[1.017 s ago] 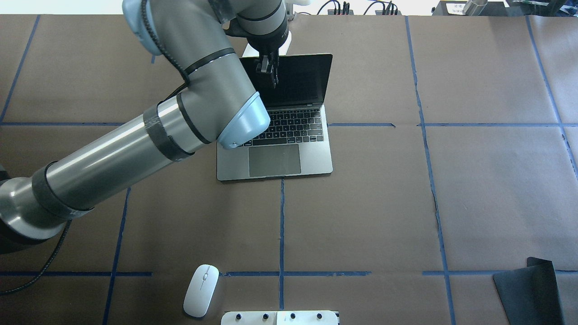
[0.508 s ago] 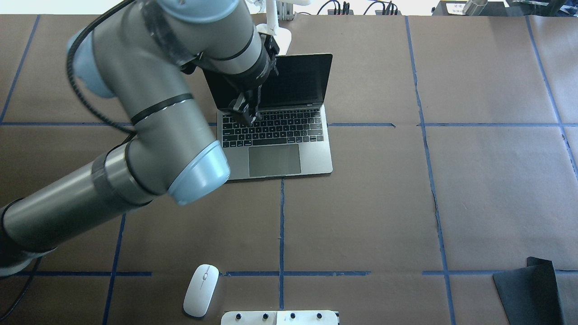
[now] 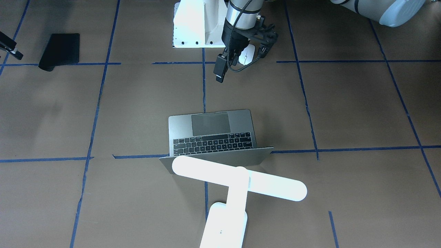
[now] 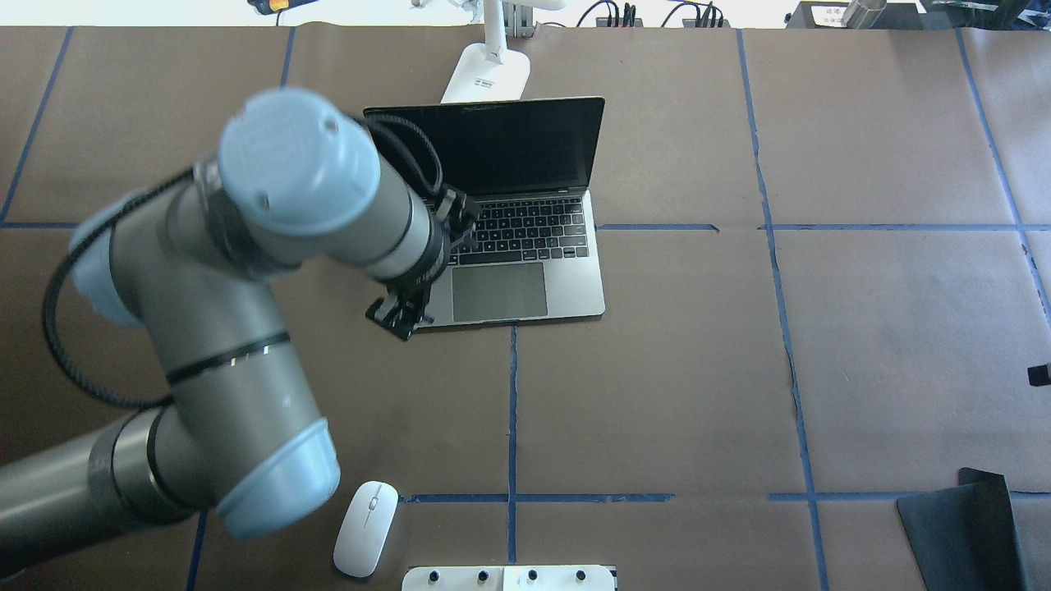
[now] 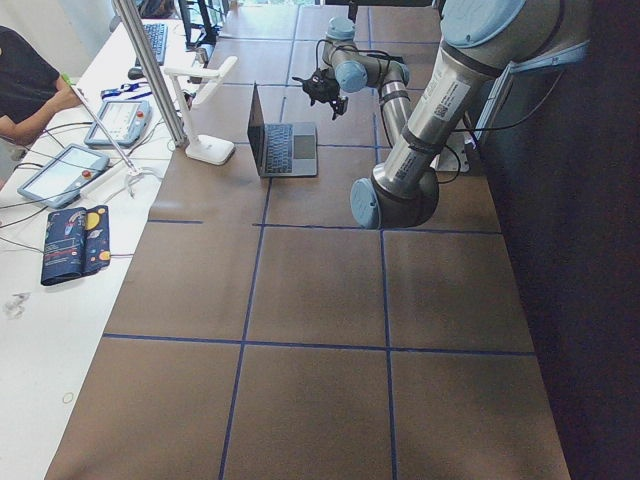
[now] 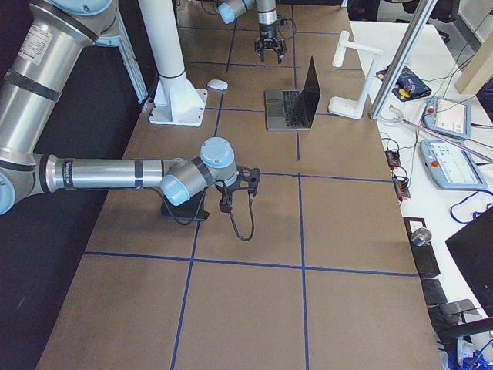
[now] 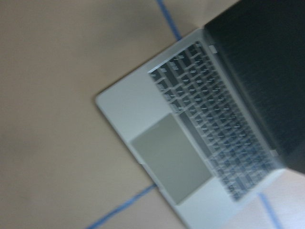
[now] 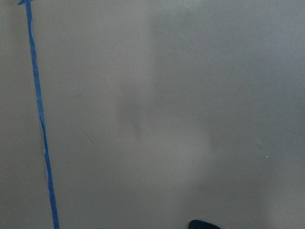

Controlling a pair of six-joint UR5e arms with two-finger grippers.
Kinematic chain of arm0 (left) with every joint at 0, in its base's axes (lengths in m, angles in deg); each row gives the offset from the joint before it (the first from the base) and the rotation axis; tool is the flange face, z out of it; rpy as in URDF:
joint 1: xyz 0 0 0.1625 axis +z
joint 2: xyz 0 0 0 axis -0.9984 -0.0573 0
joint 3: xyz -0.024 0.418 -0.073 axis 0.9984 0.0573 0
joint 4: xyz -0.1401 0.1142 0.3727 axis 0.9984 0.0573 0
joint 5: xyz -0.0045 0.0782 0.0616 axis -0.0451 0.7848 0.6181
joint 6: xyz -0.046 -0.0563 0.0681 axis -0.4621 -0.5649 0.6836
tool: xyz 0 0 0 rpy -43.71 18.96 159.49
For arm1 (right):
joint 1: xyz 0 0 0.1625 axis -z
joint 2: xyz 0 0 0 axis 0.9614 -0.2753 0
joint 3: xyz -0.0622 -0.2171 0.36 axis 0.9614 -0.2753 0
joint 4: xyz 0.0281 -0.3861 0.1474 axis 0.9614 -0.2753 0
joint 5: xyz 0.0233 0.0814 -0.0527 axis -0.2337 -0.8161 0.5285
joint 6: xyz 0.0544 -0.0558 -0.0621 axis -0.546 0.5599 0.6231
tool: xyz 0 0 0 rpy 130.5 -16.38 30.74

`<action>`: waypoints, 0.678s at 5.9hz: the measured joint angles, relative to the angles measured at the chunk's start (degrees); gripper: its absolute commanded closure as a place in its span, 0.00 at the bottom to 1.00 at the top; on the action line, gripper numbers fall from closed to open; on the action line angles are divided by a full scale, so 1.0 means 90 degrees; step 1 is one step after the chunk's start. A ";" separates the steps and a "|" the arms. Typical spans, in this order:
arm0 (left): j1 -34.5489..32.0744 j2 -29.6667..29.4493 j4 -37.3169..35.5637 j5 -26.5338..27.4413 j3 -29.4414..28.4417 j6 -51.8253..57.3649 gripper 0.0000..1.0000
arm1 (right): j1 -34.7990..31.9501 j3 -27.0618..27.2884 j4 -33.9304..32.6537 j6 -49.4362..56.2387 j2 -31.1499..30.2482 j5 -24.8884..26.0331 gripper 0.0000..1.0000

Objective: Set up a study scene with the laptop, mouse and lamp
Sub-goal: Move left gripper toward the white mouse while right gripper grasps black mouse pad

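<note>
The grey laptop (image 4: 525,283) stands open at the table's far middle, screen dark; it also shows in the front view (image 3: 213,134) and, blurred, in the left wrist view (image 7: 190,138). The white lamp (image 3: 237,181) stands just behind the laptop's lid, its base (image 4: 486,78) at the far edge. The white mouse (image 4: 366,527) lies near the robot's base, partly hidden in the front view (image 3: 246,55). My left gripper (image 4: 400,318) hovers over the laptop's near-left corner, empty, jaws apparently apart. Only a sliver of my right gripper (image 4: 1041,374) shows at the right edge.
A black mat (image 4: 965,525) lies at the near right, also in the front view (image 3: 60,50). The white bolted pedestal (image 4: 509,578) sits at the near edge beside the mouse. Blue tape lines cross the brown table cover. Operators' tablets lie beyond the far edge (image 5: 60,175).
My left arm has drawn back from in front of the laptop's screen, over the keyboard, to its near-left corner, uncovering the lamp base. A sliver of my right gripper has entered at the right edge.
</note>
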 measured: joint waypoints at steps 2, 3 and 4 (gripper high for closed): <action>0.0551 0.0407 -0.0008 0.0276 0.0355 0.0895 0.00 | 0.1228 -0.0485 0.1253 -0.1179 -0.0143 0.0880 0.01; 0.0705 0.0700 0.0019 0.0403 0.0735 0.1252 0.00 | 0.1962 -0.0635 0.1585 -0.1790 -0.0138 0.1458 0.02; 0.0790 0.0899 0.0051 0.0490 0.1051 0.1375 0.00 | 0.2423 -0.0790 0.1752 -0.2115 -0.0136 0.1720 0.03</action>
